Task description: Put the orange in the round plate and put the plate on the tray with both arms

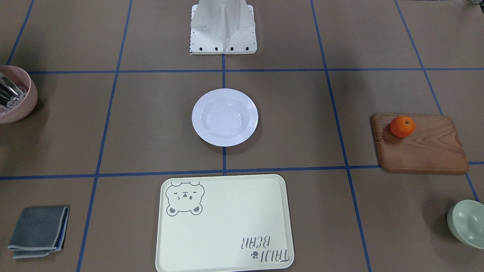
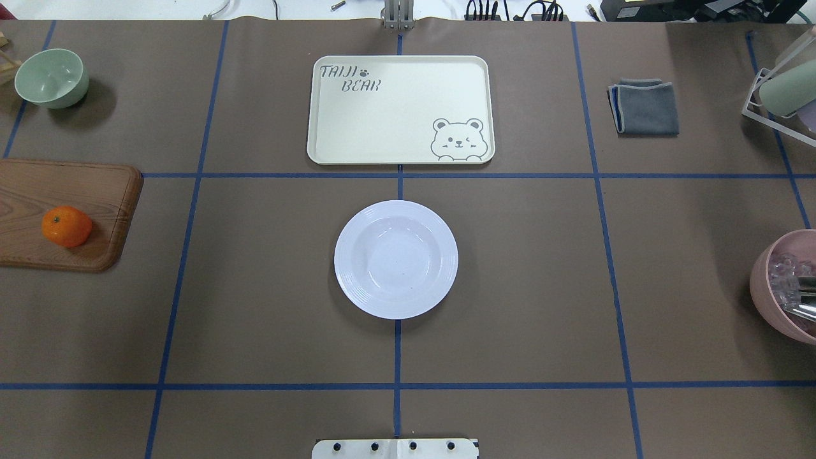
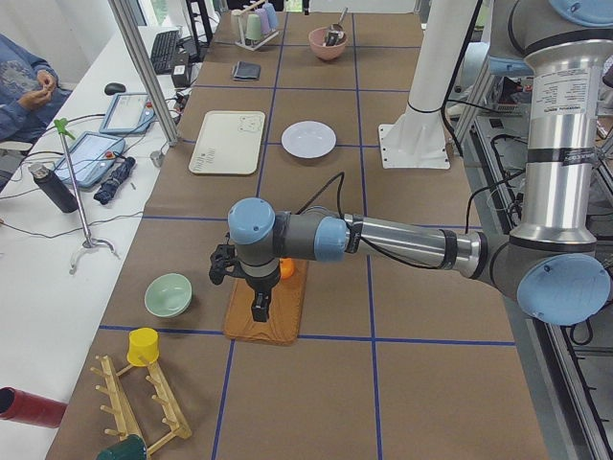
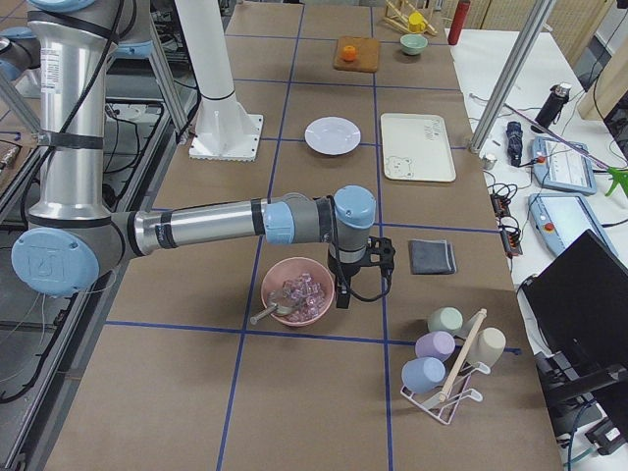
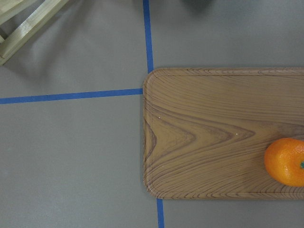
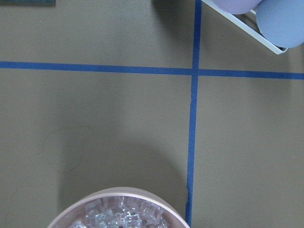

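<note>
Well, I can't tell the left gripper (image 3: 260, 310) fingers' spread; I'd pinch the light, smooth orange (image 3: 286, 269) near them gently across its middle.

A robotics lab is showing: robot arms (image 3: 402, 244) are reaching over a desk (image 2: 255, 287) gridded with blue tape (image 2: 400, 386), teach pendants (image 4: 564, 162) and cables (image 2: 510, 9) lying alongside.

The orange (image 1: 402, 126) is bright orange, green-dotted at the stem; the board (image 1: 427, 151) under the black left gripper (image 3: 259, 311) brown, wood-grained; the round plate (image 1: 225, 117) glossy white; the tray (image 1: 227, 211) cream with grey bear and lettering; the bowl (image 4: 278, 270) beside the right gripper (image 4: 340, 299) pink, its contents seemingly clear.
</note>
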Robot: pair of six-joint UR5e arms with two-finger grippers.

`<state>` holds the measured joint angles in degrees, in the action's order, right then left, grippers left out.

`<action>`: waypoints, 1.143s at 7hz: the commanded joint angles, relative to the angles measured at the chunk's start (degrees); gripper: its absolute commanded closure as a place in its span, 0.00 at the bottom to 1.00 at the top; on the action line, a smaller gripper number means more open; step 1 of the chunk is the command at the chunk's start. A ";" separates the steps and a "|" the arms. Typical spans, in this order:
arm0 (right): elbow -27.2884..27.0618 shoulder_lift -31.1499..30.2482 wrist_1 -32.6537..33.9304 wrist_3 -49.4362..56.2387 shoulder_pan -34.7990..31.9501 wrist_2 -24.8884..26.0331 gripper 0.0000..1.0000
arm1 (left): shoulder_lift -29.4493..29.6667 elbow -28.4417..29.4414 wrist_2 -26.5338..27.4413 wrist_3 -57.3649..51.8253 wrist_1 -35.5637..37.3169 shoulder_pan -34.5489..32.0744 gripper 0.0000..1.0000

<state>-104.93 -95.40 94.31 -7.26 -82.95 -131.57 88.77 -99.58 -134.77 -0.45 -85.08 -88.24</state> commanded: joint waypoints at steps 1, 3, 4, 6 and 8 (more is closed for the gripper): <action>-0.01 0.04 0.09 -0.12 -0.02 0.44 0.00 | -0.26 -0.09 -0.06 0.19 -1.04 0.00 0.02; 0.07 0.04 0.09 -0.21 -0.02 0.27 0.00 | -0.35 -1.57 0.29 0.54 -1.06 0.00 0.02; -0.01 0.13 0.09 -0.12 -0.02 0.18 0.00 | -0.70 -1.67 0.12 0.54 -1.14 0.00 0.02; 0.08 0.13 0.00 -0.21 -0.02 0.18 0.00 | -0.70 -1.93 0.03 0.63 -1.14 0.00 0.02; 0.16 0.13 0.00 -0.21 -0.02 0.18 0.00 | -0.70 -2.11 -0.06 0.72 -1.14 0.00 0.02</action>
<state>-104.87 -95.28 94.32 -7.47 -82.97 -131.40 88.07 -101.57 -134.79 0.19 -86.22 -88.24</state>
